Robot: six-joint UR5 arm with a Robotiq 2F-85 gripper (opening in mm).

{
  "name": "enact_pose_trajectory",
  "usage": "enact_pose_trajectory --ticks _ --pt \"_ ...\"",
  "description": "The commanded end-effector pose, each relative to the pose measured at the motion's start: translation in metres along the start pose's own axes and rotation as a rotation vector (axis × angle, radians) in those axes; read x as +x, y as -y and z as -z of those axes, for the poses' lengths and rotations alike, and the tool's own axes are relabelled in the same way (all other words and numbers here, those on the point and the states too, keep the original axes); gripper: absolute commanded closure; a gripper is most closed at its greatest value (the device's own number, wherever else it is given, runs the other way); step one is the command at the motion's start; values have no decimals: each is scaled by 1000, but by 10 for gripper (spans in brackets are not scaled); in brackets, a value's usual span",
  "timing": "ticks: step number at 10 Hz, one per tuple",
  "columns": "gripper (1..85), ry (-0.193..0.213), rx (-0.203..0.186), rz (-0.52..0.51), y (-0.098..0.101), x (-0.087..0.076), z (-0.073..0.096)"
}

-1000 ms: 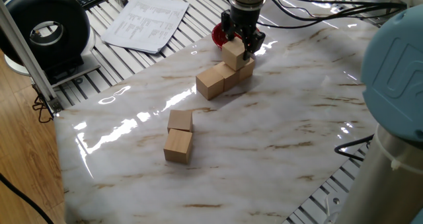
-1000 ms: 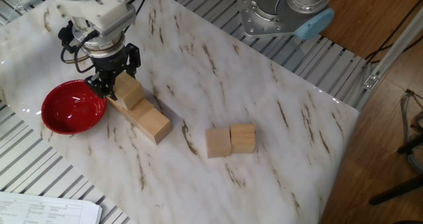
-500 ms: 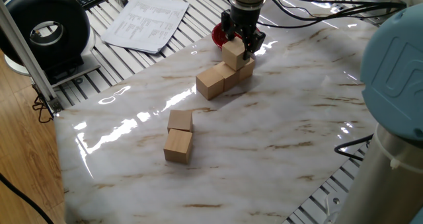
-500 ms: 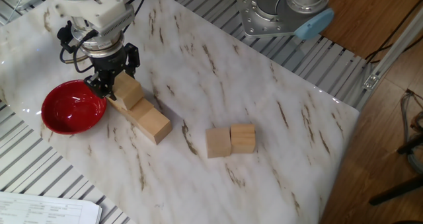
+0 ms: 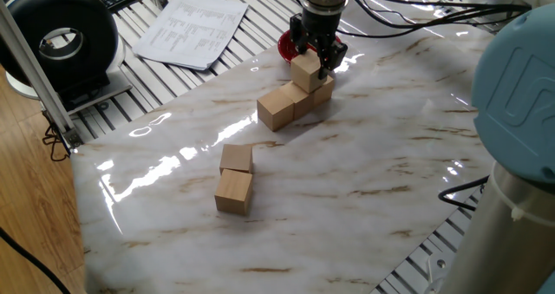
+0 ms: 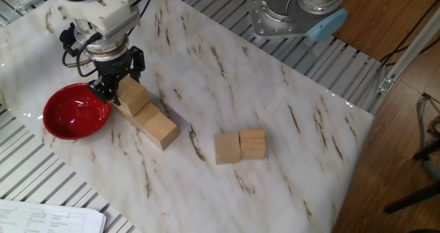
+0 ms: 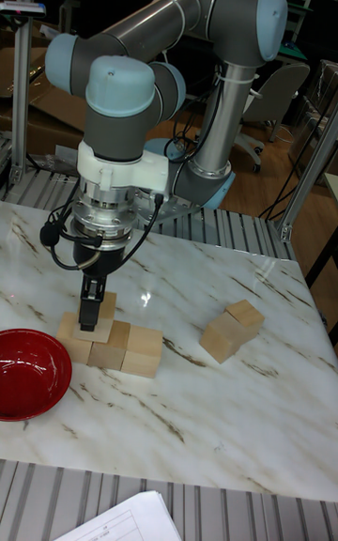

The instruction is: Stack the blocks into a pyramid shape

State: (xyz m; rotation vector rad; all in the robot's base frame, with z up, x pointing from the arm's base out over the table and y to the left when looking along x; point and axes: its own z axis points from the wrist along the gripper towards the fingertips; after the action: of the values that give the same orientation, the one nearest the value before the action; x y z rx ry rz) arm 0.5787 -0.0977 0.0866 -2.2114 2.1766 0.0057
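Observation:
Three tan blocks lie in a row on the marble table, from the front one (image 5: 277, 108) (image 6: 160, 131) back toward the red bowl; the tall fixed view shows the row (image 7: 110, 350) side on. A fourth block (image 5: 303, 75) (image 6: 135, 97) (image 7: 106, 310) sits on top of the row at its bowl end. My gripper (image 5: 310, 66) (image 6: 118, 90) (image 7: 93, 314) stands upright over it, shut on its sides. Two more blocks (image 5: 235, 176) (image 6: 239, 146) (image 7: 229, 329) touch each other, apart from the row.
A red bowl (image 5: 284, 44) (image 6: 74, 112) (image 7: 29, 373) sits just behind the row, close to the gripper. Papers (image 5: 191, 27) and a black round device (image 5: 61, 41) lie off the marble slab. The arm's base (image 6: 295, 13) stands at the table's far edge.

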Motion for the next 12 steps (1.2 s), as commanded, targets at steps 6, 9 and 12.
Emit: enact_pose_trajectory --ticks 6,9,12 --pt "847 0 22 -6 6 1 -2" --pt "823 43 -23 -61 -5 -11 -1" --pt "827 36 -17 -53 -4 -9 -2"
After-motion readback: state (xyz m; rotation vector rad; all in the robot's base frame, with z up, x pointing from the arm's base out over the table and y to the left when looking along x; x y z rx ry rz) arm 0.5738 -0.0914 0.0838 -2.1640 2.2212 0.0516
